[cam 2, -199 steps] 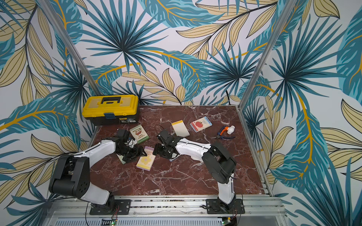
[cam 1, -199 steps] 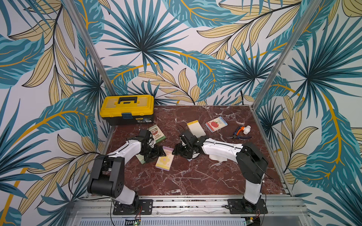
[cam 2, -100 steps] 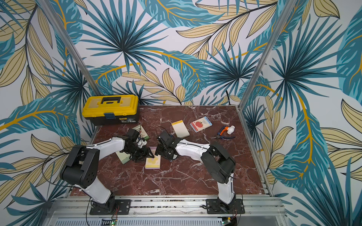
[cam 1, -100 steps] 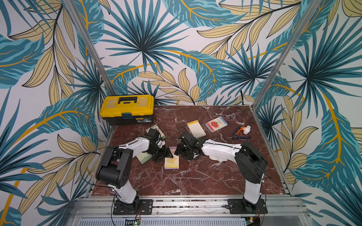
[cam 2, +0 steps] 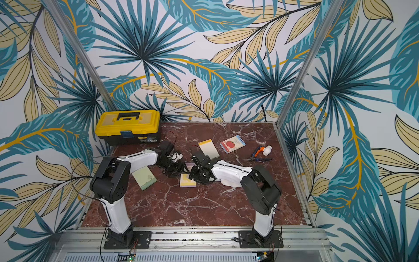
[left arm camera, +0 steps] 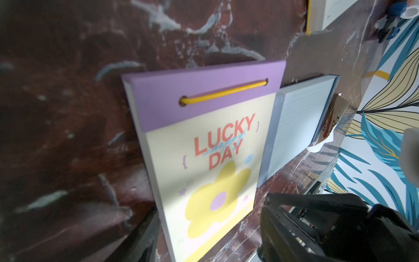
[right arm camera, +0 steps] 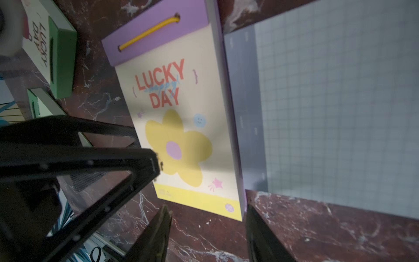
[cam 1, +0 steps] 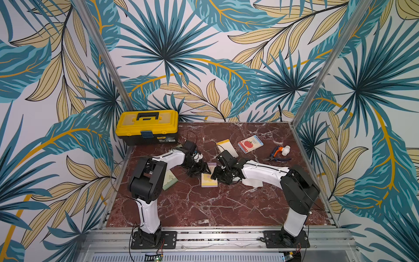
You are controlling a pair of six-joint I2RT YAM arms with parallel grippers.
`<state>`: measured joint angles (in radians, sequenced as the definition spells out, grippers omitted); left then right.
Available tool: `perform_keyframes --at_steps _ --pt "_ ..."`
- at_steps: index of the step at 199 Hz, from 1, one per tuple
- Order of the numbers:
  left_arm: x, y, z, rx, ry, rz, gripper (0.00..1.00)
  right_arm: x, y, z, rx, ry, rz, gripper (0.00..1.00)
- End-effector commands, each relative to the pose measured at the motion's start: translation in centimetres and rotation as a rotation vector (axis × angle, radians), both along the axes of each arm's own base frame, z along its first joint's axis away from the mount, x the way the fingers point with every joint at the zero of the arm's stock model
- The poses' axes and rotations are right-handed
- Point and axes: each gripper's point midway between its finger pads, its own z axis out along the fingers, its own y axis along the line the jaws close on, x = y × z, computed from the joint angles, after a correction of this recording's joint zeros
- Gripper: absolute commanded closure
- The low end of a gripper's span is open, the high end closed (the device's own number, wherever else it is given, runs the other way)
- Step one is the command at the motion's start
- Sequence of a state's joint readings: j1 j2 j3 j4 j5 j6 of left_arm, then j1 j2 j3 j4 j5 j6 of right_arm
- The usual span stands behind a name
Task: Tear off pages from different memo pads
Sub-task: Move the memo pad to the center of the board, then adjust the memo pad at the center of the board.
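Frankly, we cannot tell if the left gripper (cam 1: 203, 169) clamps the lilac pad (cam 1: 208, 182) at the marble table's (cam 1: 204, 206) centre—from above, both grippers overlap it; the right gripper (cam 1: 215, 176), at its 3 o'clock, gapes empty. Leaf-print walls (cam 1: 204, 68).

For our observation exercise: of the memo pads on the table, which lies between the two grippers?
The lilac pad with the yellow flower cover. The green pad, cream pad and apple pad lie farther off.
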<state>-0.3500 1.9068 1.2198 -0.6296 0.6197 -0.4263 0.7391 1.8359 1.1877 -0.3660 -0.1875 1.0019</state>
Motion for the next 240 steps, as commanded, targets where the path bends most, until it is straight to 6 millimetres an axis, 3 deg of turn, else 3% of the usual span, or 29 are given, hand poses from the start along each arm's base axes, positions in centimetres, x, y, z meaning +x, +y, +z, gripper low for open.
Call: perform_keyframes --at_steps 1,18,36,53,68,97,125,137,188,240 --pt "-0.3 1.5 2.1 0.038 -0.031 -0.008 0.29 0.8 0.0 1.0 -0.030 -0.039 0.074 0.47" --pt "-2.1 3.1 3.4 0.051 -0.003 0.062 0.31 2.1 -0.9 2.4 -0.071 -0.071 0.133 0.48" --pt "-3.7 3.1 5.0 -0.008 -0.004 0.137 0.33 3.9 -2.4 3.4 -0.106 -0.094 0.161 0.55" --pt "-5.1 2.8 5.6 -0.068 0.017 0.207 0.43 6.3 -2.8 3.9 -0.098 -0.123 0.198 0.62" --pt "-6.1 1.9 5.8 -0.123 0.031 0.241 0.58 8.2 -2.1 4.2 -0.098 -0.150 0.274 0.65" --pt "-6.9 -0.5 5.3 -0.206 0.043 0.274 0.84 10.5 -0.6 2.4 -0.152 -0.125 0.411 0.75" --pt "-6.7 -1.1 3.9 -0.211 0.055 0.313 1.00 12.7 0.4 0.9 -0.141 -0.151 0.401 0.90" --pt "-6.5 -1.5 3.4 -0.221 0.057 0.327 1.00 13.3 0.6 0.4 -0.135 -0.154 0.387 0.94" --pt "-7.2 -1.7 -0.5 -0.147 0.126 0.347 1.00 12.6 0.1 -2.2 -0.157 -0.095 0.381 1.00" --pt "-8.9 0.0 -3.0 -0.039 0.162 0.359 1.00 8.7 -1.9 -3.6 -0.169 -0.021 0.393 1.00"
